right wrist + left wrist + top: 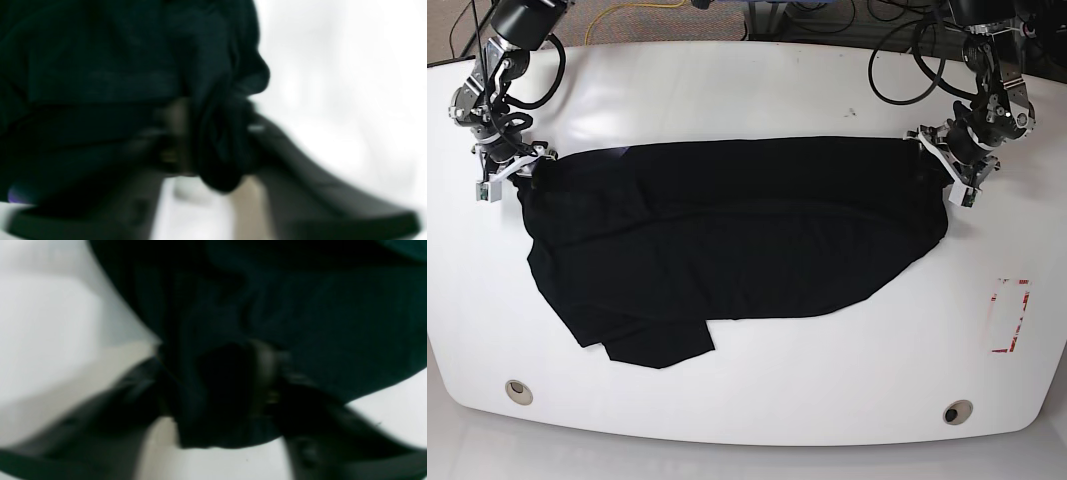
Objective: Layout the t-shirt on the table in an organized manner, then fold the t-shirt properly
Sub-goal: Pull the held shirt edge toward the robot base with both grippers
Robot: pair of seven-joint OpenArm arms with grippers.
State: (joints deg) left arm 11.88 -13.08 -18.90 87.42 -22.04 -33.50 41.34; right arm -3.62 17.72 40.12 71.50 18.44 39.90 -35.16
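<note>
A black t-shirt (727, 230) lies spread across the middle of the white table (747, 90), its upper edge stretched between my two arms and a crumpled flap at its lower left. On the base view's right, my left gripper (945, 168) pinches the shirt's right corner; the left wrist view shows dark cloth (300, 306) bunched between the closed fingers of that gripper (217, 396). My right gripper (515, 170), on the base view's left, holds the opposite corner, with a wad of fabric (227, 66) squeezed inside the gripper (217, 150).
A red-outlined rectangle mark (1010, 315) sits near the table's right edge. Two round grommet holes (518, 390) (957, 411) lie near the front edge. Black cables (897, 60) trail over the back right of the table.
</note>
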